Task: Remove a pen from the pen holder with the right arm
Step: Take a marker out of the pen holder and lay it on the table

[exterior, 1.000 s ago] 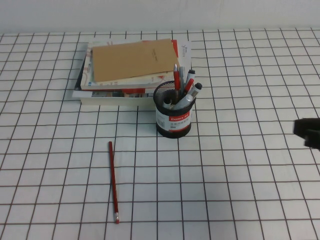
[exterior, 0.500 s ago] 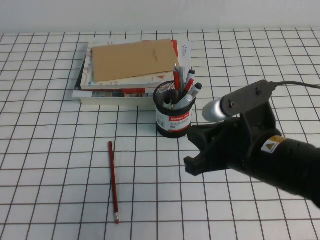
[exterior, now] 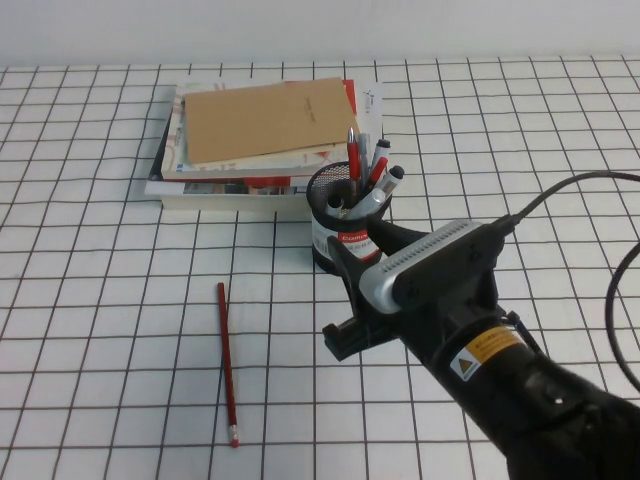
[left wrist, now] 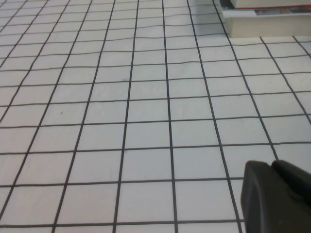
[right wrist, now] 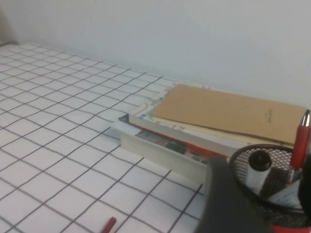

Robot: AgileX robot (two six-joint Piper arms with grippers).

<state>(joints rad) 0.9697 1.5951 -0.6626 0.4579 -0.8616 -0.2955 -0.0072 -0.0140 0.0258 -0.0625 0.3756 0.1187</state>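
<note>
Pen holder (exterior: 338,215) stands before the books (exterior: 265,125), pens (exterior: 353,150) untouched; right pincer (exterior: 343,300) has swung in just beside it, now spread, ready to reach in; left pincer (left wrist: 278,196) hangs over the bench (left wrist: 146,111), state unclear

Part of the near side of the pen holder (exterior: 340,212) and some of its label (exterior: 346,241) are covered by the right gripper (exterior: 337,292), spread wide over the middle of the table (exterior: 120,300); the print is too small to be read. In the right wrist view the holder is cut off behind a blurred finger (right wrist: 226,204). Only a dark, cropped corner of the left gripper (left wrist: 277,199) is shown above the table.
</note>
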